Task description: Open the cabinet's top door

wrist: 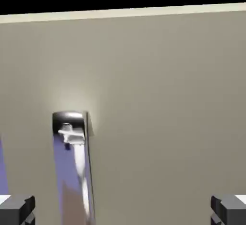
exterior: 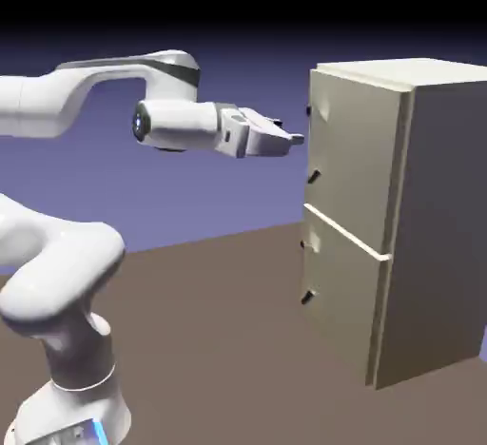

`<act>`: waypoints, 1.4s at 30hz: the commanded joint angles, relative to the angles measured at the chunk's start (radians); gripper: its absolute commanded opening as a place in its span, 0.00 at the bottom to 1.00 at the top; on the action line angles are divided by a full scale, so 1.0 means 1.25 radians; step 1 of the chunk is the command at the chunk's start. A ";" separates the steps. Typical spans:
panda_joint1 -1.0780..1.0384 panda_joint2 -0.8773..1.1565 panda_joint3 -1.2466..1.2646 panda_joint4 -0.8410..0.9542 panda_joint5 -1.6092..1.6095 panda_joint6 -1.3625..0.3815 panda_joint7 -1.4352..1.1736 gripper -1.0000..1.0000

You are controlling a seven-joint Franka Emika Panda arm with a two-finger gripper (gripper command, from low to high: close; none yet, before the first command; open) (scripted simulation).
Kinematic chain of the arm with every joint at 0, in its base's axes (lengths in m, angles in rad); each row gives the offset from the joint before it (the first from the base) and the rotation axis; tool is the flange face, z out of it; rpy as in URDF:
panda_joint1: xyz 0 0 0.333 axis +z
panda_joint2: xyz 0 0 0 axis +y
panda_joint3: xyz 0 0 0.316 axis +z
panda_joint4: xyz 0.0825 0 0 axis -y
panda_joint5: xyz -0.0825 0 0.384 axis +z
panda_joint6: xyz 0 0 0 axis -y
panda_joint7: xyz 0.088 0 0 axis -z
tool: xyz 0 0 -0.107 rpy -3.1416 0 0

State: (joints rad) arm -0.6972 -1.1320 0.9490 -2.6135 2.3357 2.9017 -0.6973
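The beige cabinet stands at the exterior view's right, its grey side toward the camera. The top door is the taller upper panel and lies flush and closed. Its dark handle shows at the panel's left edge. My gripper is held level, its tips just short of the door at handle height. In the hand view the top door fills the picture. A shiny handle runs down left of the middle. My gripper is open, its grey fingertips set wide apart with the shiny handle and door panel between them.
The shorter lower door sits under the top one, with its own dark handle. The brown table stretches from the robot's base to the cabinet. The arm's white links rise at the lower left.
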 commanded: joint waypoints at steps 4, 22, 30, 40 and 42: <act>-0.042 -0.034 0.057 0.012 0.139 -0.008 -0.086 0.50; -0.210 -0.054 0.176 0.068 0.386 -0.128 -0.253 0.00; -0.024 -0.058 -0.022 -0.158 0.212 -0.392 -0.260 0.00; 0.013 -0.076 -0.312 -0.314 -0.098 -0.727 -0.270 0.00; -0.004 -0.066 -0.370 -0.325 -0.166 -0.794 -0.281 0.00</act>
State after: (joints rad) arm -0.7022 -1.2145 0.4859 -3.0191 2.1277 1.9083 -1.0480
